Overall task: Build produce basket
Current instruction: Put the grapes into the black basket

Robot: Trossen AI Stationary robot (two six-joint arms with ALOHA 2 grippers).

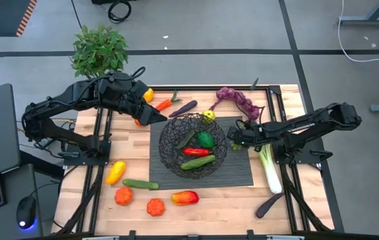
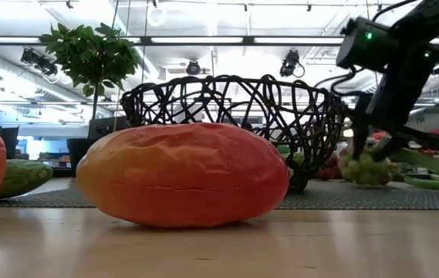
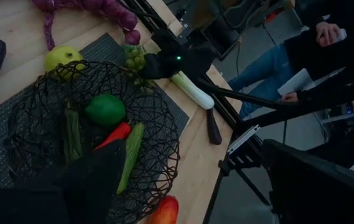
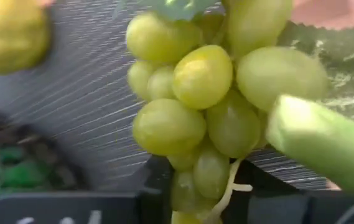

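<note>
I log the basket (image 1: 193, 145) at the middle of the table (image 1: 216, 200), on a dark mat (image 1: 239, 167). Inside it lie a green lime (image 1: 205, 139), a red chili (image 1: 196, 152) and cucumbers (image 1: 198, 162). My right gripper (image 1: 236, 138) sits just beside the basket's right rim, closed on the green grapes (image 4: 208, 106). My left gripper (image 1: 154, 117) hovers at the basket's upper-left rim; it is open. The leek (image 1: 270, 169) lies right of the basket.

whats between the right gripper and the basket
Only the green grapes, right at the right gripper in the right wrist view; in the high view, bare dark mat reaches to the basket.
</note>
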